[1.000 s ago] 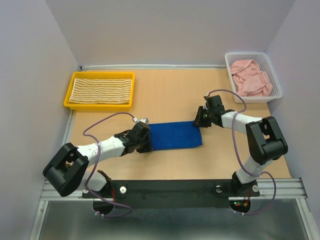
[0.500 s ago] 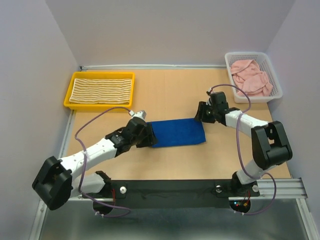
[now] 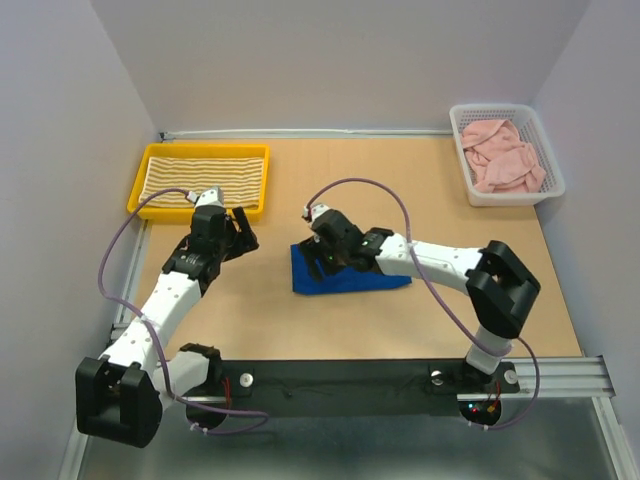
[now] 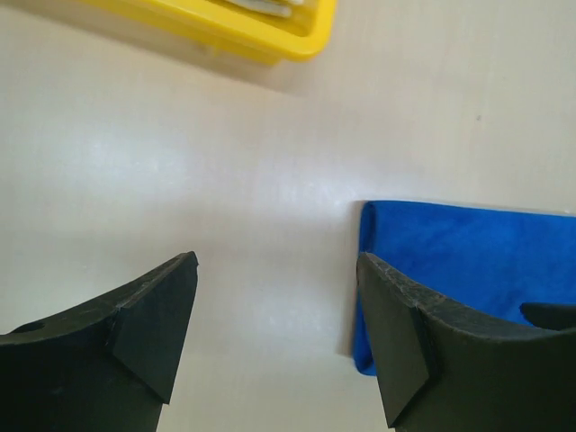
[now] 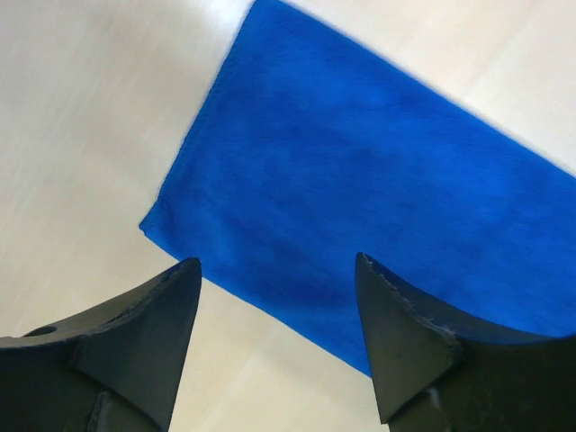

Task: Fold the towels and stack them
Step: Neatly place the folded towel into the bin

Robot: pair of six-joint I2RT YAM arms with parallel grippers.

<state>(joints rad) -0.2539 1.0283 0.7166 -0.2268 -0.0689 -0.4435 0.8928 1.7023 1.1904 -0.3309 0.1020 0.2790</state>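
Both pairs of jaws stand apart, gripping nothing. The right gripper (image 5: 277,263) hovers directly over the folded blue towel (image 5: 360,180), which lies flat on the table (image 4: 180,162). The left gripper (image 4: 276,261) hangs over the tabletop, the towel's end just beside its right finger.

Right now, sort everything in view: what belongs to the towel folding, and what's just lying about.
Belongs to the job:
blue towel, folded on the table
striped towel, lying flat
pink towel, crumpled
left hand, open
right hand, open

Just there:
yellow tray, holding the striped towel
white basket, holding the pink towel
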